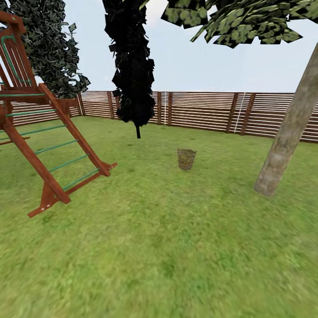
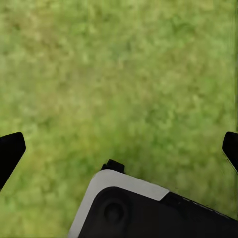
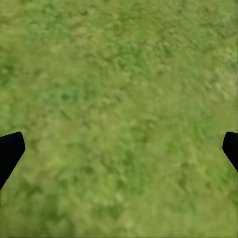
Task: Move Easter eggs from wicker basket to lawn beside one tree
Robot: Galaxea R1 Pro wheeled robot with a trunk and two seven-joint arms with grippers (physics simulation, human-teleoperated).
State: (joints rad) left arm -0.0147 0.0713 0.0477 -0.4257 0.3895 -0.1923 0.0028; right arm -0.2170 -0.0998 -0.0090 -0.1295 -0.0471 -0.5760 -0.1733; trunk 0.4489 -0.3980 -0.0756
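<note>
One wicker basket [image 1: 186, 158], several trees [image 1: 287, 132]

No readable text

No lettering, label, brand, number or sign can be read on any surface in the head view or either wrist view.

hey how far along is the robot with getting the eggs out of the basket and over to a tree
Nothing looks done yet. The wicker basket stands on the lawn some way ahead, too far to tell what it holds. The left gripper and right gripper are open, empty, over grass. Left: reach the basket, lift out three eggs and set them by one tree, perhaps the pale-trunked tree nearby.
</note>
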